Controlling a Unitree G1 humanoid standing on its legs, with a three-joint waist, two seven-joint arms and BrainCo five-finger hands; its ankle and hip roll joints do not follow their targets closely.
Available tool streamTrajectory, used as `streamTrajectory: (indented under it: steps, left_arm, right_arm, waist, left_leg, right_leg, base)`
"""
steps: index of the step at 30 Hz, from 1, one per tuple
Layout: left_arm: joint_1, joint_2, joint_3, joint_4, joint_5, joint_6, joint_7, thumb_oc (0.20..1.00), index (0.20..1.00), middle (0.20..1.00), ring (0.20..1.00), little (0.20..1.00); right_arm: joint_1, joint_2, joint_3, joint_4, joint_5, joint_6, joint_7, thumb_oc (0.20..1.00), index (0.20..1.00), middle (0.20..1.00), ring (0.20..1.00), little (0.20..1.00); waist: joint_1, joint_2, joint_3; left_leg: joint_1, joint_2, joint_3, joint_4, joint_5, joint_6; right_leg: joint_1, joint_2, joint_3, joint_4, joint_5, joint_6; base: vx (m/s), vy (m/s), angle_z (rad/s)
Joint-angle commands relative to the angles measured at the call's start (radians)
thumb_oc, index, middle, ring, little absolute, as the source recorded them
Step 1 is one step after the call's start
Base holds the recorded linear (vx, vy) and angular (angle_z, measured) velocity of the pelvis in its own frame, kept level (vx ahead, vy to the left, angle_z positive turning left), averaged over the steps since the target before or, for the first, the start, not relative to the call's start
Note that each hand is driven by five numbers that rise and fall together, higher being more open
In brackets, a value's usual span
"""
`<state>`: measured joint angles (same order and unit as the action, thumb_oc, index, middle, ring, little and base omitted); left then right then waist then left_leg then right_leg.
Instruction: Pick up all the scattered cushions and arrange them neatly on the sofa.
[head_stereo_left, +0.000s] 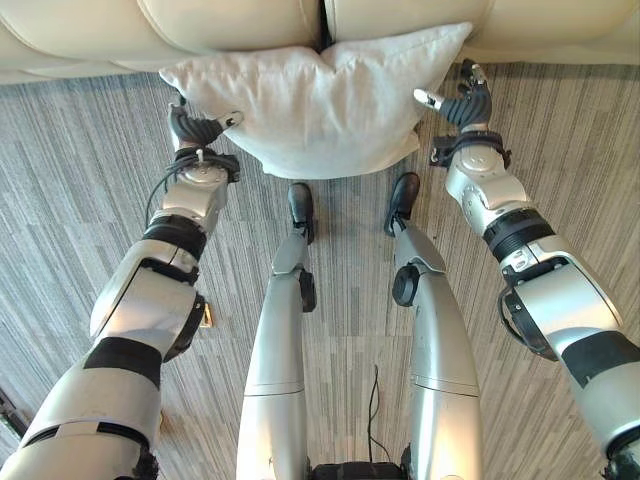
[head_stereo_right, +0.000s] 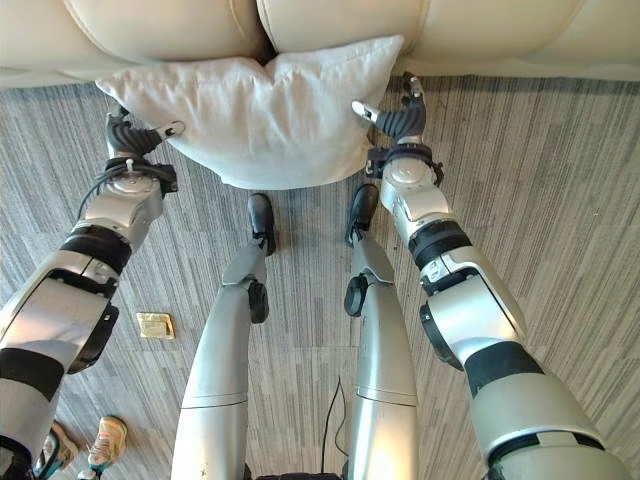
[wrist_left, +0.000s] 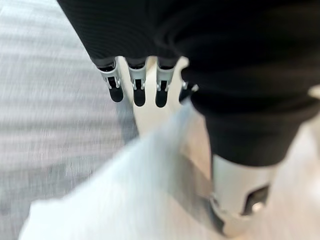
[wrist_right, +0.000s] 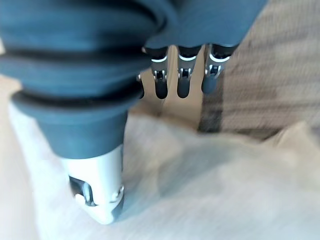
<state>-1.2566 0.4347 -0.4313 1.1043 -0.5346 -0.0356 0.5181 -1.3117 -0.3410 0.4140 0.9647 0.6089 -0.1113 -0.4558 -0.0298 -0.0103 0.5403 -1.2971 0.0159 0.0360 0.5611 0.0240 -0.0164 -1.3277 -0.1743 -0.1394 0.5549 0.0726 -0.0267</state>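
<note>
Cushion (head_stereo_left: 320, 105) top centre, both sides flanked; left hand (head_stereo_left: 196, 128), right hand (head_stereo_left: 462, 100) fingers seemingly straight, pressing; next: lift onto sofa (head_stereo_left: 230, 22).

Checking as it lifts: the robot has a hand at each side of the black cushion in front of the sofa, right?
Not quite: the cushion is white, as the left eye view shows. The left hand and right hand do flank it, before the sofa.

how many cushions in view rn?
1. One white cushion is up off the floor at the front of the sofa, between the left hand and the right hand. Others may lie outside these views.
</note>
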Motion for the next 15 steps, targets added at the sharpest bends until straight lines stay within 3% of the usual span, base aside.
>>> streamTrajectory:
  steps: [1, 3, 4, 5, 6, 7, 10, 15]
  left_arm:
    - [0.053, -0.1, 0.026, -0.008, -0.106, -0.073, -0.02, 1.0, 1.0, 1.0, 1.0, 1.0]
    - [0.047, -0.188, 0.019, -0.035, -0.182, -0.102, -0.045, 1.0, 1.0, 1.0, 1.0, 1.0]
    - [0.043, -0.215, 0.018, -0.045, -0.199, -0.106, -0.057, 1.0, 1.0, 1.0, 1.0, 1.0]
    - [0.049, -0.255, 0.018, -0.06, -0.243, -0.12, -0.064, 0.649, 0.649, 0.649, 0.649, 0.649]
    - [0.05, -0.255, 0.018, -0.06, -0.243, -0.12, -0.064, 0.564, 0.564, 0.564, 0.564, 0.564]
    - [0.059, -0.308, 0.025, -0.086, -0.307, -0.131, -0.097, 0.2, 0.2, 0.2, 0.2, 0.2]
    - [0.1, -0.376, 0.04, -0.125, -0.417, -0.143, -0.158, 0.2, 0.2, 0.2, 0.2, 0.2]
    - [0.175, -0.384, 0.002, -0.215, -0.382, -0.142, -0.18, 0.2, 0.2, 0.2, 0.2, 0.2]
  right_arm:
    - [0.042, 0.114, -0.02, -0.019, 0.147, -0.111, 0.023, 1.0, 1.0, 1.0, 1.0, 1.0]
    - [0.034, 0.165, -0.039, -0.01, 0.24, -0.138, 0.066, 1.0, 1.0, 1.0, 1.0, 1.0]
    - [0.031, 0.174, -0.05, 0.003, 0.273, -0.149, 0.082, 0.219, 0.219, 0.219, 0.219, 0.219]
    - [0.031, 0.185, -0.058, 0.007, 0.3, -0.157, 0.099, 0.2, 0.2, 0.2, 0.2, 0.2]
    - [0.031, 0.185, -0.058, 0.007, 0.3, -0.157, 0.099, 0.2, 0.2, 0.2, 0.2, 0.2]
    - [0.033, 0.2, -0.065, 0.017, 0.338, -0.158, 0.128, 0.2, 0.2, 0.2, 0.2, 0.2]
    - [0.066, 0.2, -0.081, 0.023, 0.359, -0.165, 0.155, 0.2, 0.2, 0.2, 0.2, 0.2]
    - [0.16, 0.178, -0.089, -0.056, 0.284, -0.17, 0.141, 0.2, 0.2, 0.2, 0.2, 0.2]
  waist:
    - [0.001, 0.006, -0.097]
    - [0.001, 0.006, -0.107]
    - [0.003, 0.008, -0.12]
    - [0.004, 0.009, -0.124]
    - [0.004, 0.009, -0.127]
    - [0.005, 0.009, -0.131]
    - [0.001, 0.01, -0.162]
    - [-0.006, 0.019, -0.179]
  left_leg:
    - [-0.026, -0.046, 0.021, 0.041, -0.108, 0.002]
    - [-0.044, -0.048, 0.02, 0.044, -0.11, 0.001]
    - [-0.065, -0.05, 0.02, 0.049, -0.104, 0.001]
    - [-0.07, -0.052, 0.019, 0.049, -0.103, 0.002]
    - [-0.073, -0.052, 0.02, 0.05, -0.102, 0.002]
    - [-0.076, -0.053, 0.019, 0.046, -0.1, 0.002]
    - [-0.066, -0.053, 0.02, 0.009, -0.086, -0.003]
    - [0.043, -0.047, 0.012, -0.106, -0.051, -0.014]
  right_leg:
    - [-0.045, 0.018, 0.062, 0.092, -0.182, 0.083]
    - [-0.07, 0.02, 0.067, 0.101, -0.184, 0.086]
    - [-0.092, 0.019, 0.069, 0.108, -0.182, 0.086]
    - [-0.099, 0.02, 0.07, 0.11, -0.18, 0.087]
    - [-0.103, 0.02, 0.07, 0.111, -0.18, 0.087]
    - [-0.107, 0.022, 0.07, 0.106, -0.176, 0.09]
    - [-0.094, 0.028, 0.067, 0.064, -0.16, 0.096]
    - [0.018, 0.038, 0.049, -0.046, -0.13, 0.098]
  base:
    - [0.04, -0.021, 0.04]
    - [0.02, -0.035, 0.01]
    - [0.0, 0.0, 0.0]
    - [0.0, 0.0, 0.0]
    - [0.0, 0.0, 0.0]
    - [0.0, -0.041, 0.01]
    - [0.0, -0.034, -0.01]
    - [-0.04, -0.019, -0.01]
